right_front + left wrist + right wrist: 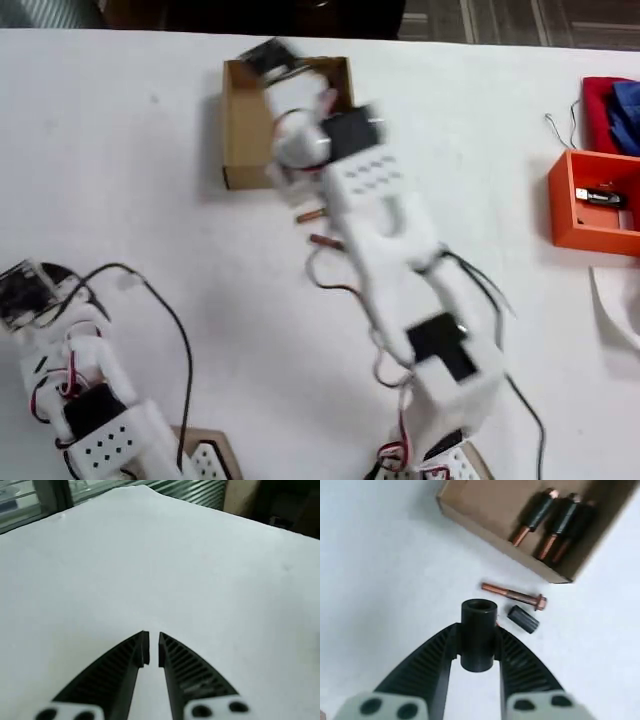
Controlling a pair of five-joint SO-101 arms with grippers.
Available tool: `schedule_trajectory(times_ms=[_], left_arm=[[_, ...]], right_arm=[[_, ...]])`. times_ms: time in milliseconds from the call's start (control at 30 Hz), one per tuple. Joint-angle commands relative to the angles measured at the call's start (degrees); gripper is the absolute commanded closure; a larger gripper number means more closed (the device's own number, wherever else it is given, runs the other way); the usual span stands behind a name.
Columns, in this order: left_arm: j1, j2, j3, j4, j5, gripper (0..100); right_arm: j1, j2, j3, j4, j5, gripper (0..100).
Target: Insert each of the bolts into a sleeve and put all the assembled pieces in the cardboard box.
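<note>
Bolts already sleeved (pixel 540 512), what look like three of them, lie side by side in the cardboard box (pixel 485 500), which sits near the middle of the table's (pixel 150 555) far edge. The right gripper (pixel 477 629) hangs just outside the box's near side, its fingers clamped on an upright black sleeve (pixel 478 647) with the bore facing up. On the table between that gripper and the box lie a bare copper bolt (pixel 512 594) and, just beside its head, a second black sleeve (pixel 524 619) on its side. The left gripper (pixel 154 647) sits by the table's left edge, fingers drawn almost together with nothing between them. An orange box (pixel 590 225) stands at the right edge.
</note>
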Motion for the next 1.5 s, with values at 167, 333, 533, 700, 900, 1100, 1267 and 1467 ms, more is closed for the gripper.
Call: schedule_trajectory(times_ms=[167, 333, 533, 700, 900, 1100, 1267, 1467], left_arm=[[20.48, 0.18, 0.40, 8.79, -19.96, 93], [23.30, 0.18, 0.31, 10.37, -23.82, 87], [28.31, 0.35, -8.13, 16.88, -23.65, 83], [33.41, 8.97, -18.24, 19.78, -23.65, 83], [37.27, 42.20, -40.84, 20.48, -20.75, 83], [50.99, 70.59, -68.00, 29.89, -14.51, 83], [63.03, 85.54, -84.26, 36.31, -30.51, 83], [64.88, 100.84, -95.60, 36.66, -41.05, 83]], right_arm=[[17.45, -28.79, 8.62, 0.75, 0.35, 97.7], [22.29, -48.66, 28.92, -0.84, 0.35, 97.7], [23.08, -74.42, 56.70, -5.05, 0.44, 97.8], [29.49, -79.16, 64.79, -10.51, 6.07, 97.8], [34.59, -73.89, 73.76, -18.51, 6.33, 97.8], [35.47, -72.75, 82.29, -28.79, 5.98, 97.8], [38.55, -72.57, 88.88, -30.46, 5.36, 97.8], [54.02, -72.66, 94.59, -32.40, 2.29, 97.8]])
